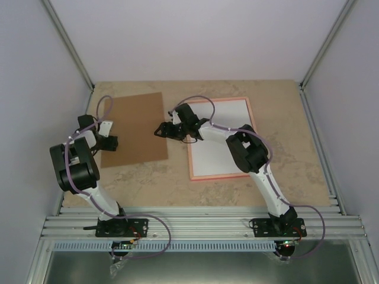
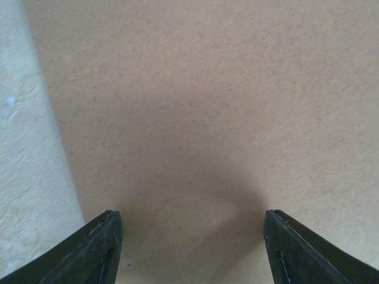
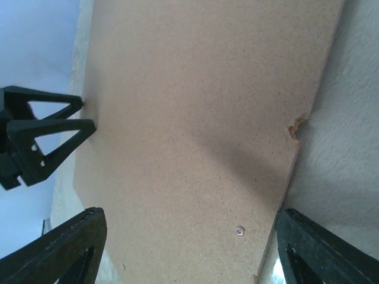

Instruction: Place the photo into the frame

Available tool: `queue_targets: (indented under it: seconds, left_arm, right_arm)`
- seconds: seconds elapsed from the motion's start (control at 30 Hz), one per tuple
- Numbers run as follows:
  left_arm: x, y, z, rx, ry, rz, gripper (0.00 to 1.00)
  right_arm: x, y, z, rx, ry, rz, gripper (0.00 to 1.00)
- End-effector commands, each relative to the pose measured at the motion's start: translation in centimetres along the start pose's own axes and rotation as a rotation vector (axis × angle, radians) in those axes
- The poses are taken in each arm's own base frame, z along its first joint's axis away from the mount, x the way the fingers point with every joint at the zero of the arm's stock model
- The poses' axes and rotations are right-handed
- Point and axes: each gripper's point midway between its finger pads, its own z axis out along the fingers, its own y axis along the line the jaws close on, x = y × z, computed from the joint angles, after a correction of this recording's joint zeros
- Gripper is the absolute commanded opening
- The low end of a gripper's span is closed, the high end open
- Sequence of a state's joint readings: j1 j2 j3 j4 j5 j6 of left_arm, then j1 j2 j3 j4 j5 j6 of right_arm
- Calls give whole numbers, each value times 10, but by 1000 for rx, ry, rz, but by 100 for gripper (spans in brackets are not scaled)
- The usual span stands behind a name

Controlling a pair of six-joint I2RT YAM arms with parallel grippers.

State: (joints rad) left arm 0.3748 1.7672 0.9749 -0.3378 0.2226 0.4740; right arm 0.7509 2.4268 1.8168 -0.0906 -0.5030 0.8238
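The pink frame [image 1: 251, 127] lies flat right of centre. A white rectangle [image 1: 222, 139] fills it, which looks like the photo lying white back up; no picture side shows. The brown backing board [image 1: 135, 127] lies flat to the frame's left. My left gripper [image 1: 111, 142] is open at the board's left edge, and its wrist view [image 2: 192, 236] shows only board [image 2: 225, 106] between the wide jaws. My right gripper [image 1: 160, 131] is open and empty at the board's right edge. Its wrist view [image 3: 189, 236] looks along the board [image 3: 195, 118] toward the left gripper [image 3: 41, 139].
The beige table [image 1: 148, 183] is walled by pale panels at the left, back and right. The board has a chipped notch [image 3: 296, 127] on one edge and a small metal eyelet [image 3: 240, 231]. Both arm bases stand on the rail at the near edge [image 1: 201, 225].
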Motion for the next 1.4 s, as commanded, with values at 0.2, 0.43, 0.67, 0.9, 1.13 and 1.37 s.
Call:
queue_targets:
  seconds: [0.2,0.43,0.67,0.9,1.13,1.37]
  left_arm:
    - [36,-61,9,210,128,-23,66]
    - [34,-69,1,244,112,-20,66]
    - [29,-62,0,204,91,-23,68]
    - [0,-39,-11,161,-3,-131,80]
    - [-3,8,-13,86,-31,-288,87]
    - [7,19,6,69,10,-317,88]
  right_arm:
    - [-19,91,-56,-302,-37,-41,58]
    - [-26,119,-91,-466,-76,-3,43]
    - [-28,71,-76,-232,-98,67,53]
    - [-24,-5,-57,140,-131,-3,72]
    - [-2,-31,-27,170,-65,0,79]
    - [7,-43,-7,176,-35,18,84]
